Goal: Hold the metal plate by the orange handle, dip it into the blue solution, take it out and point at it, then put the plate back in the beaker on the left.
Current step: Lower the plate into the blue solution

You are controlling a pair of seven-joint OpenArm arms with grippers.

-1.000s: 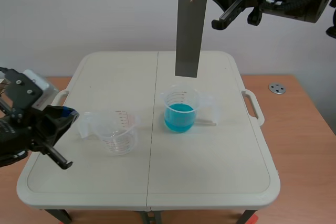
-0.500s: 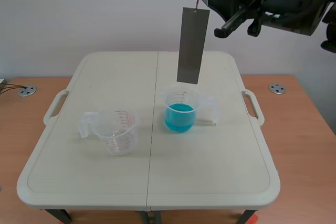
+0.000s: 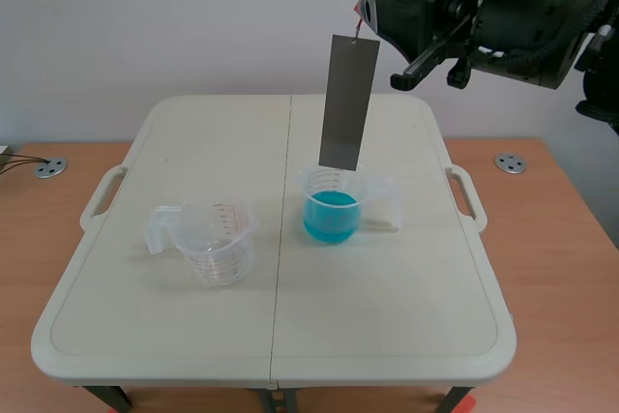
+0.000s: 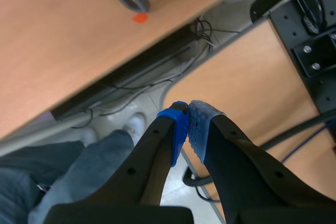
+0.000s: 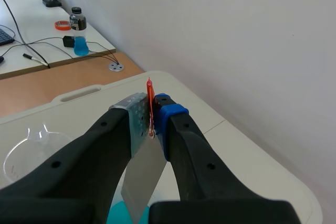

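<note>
Metal plate (image 3: 348,102) has sunk closer to beaker (image 3: 334,205).

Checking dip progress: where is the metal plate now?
Scene view: the metal plate hangs from the right gripper, its lower end right over the blue-solution beaker.

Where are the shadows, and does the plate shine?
Scene view: the plate looks flat dark grey with no glare; only faint shadows lie on the table by the blue beaker and the empty beaker. Right wrist view: the plate looks paler. Left wrist view: a dark gap holds cables.
</note>
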